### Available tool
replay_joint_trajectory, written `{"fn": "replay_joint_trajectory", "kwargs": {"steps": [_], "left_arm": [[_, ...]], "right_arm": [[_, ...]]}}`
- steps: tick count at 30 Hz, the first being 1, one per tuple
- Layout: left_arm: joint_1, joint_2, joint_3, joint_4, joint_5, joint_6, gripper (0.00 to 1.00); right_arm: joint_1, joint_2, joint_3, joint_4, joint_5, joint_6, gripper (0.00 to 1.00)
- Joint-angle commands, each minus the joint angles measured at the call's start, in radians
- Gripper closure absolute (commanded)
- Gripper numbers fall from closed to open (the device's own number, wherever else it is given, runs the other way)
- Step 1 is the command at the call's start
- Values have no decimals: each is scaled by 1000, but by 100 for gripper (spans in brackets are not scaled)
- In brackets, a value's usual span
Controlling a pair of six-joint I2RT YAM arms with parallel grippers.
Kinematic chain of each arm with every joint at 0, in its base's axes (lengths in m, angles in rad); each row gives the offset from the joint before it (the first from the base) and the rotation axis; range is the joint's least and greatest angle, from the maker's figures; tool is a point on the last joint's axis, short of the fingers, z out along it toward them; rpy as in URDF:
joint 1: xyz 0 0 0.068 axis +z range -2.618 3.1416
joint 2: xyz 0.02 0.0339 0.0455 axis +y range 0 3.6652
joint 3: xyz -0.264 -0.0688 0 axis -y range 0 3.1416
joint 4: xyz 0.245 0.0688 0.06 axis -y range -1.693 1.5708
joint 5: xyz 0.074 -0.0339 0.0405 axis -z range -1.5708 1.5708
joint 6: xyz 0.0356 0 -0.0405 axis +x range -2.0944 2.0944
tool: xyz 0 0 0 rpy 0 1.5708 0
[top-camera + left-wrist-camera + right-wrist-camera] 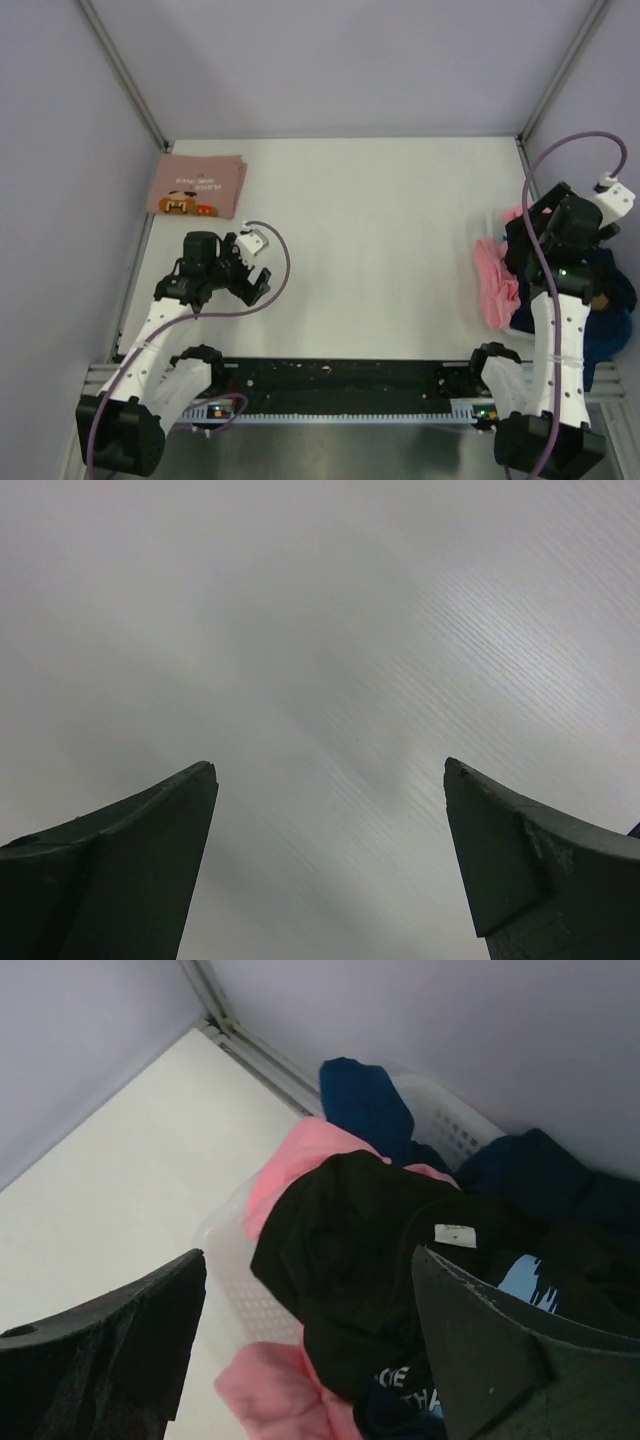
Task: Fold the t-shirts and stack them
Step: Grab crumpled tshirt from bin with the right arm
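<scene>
Hovering left gripper, top view: the left gripper [252,288] hangs over the bare table [380,260] with its fingers spread wide and nothing between them.
Folded shirt, top view: a folded pink t-shirt [197,186] with a cartoon print lies flat beyond the left gripper and a little to its left, well apart from the fingers.
Right gripper, top view: the right gripper [522,245] sits over the pile of t-shirts [505,300] at the table's right edge. The wrist hides most of its fingers, so their spread cannot be told from here.
Pile, top view: a pink t-shirt [495,285] spills out on the near left of the right gripper. Navy cloth [612,310] bunches on its right, past the arm.
Left gripper, left wrist view: both fingers [120,860] stand far apart, and only plain table surface shows ahead of and between them.
Right gripper, right wrist view: the fingers [500,1360] are spread and pinch nothing. Whether their tips touch the cloth cannot be told.
Black shirt, right wrist view: a crumpled black t-shirt [350,1240] lies straight ahead between the fingers, on top of the pile. Its white label [455,1234] and a patch of blue print [525,1278] lie just beside the finger on the right of the view.
Other cloth, right wrist view: the pink t-shirt shows beyond and below the black one, with navy cloth farther ahead.
Basket, right wrist view: a white basket [460,1130] holds the pile, its perforated wall showing ahead of the fingers.
</scene>
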State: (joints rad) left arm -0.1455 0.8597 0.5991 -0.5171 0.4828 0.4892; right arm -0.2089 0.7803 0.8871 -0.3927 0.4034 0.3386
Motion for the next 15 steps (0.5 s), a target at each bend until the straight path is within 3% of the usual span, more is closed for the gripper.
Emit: {"fn": "replay_joint_trajectory", "kwargs": {"steps": [1,5,11,13,15], "left_arm": [[0,10,1,14,22,5,2],[1,12,7,11,16,3,2],[0,15,8,6,8,3,2],[0,13,5,5,5,3,2],[1,18,7,6,2,5,2]], "right_arm": [[-158,118,22,54,-149,68,14],[-167,264,58,66,-166,17,13],[-195,367,55,75,-227,62,27],[-195,382,55,78,-193,48,38],[-198,395,53,86,-166,30,66]]}}
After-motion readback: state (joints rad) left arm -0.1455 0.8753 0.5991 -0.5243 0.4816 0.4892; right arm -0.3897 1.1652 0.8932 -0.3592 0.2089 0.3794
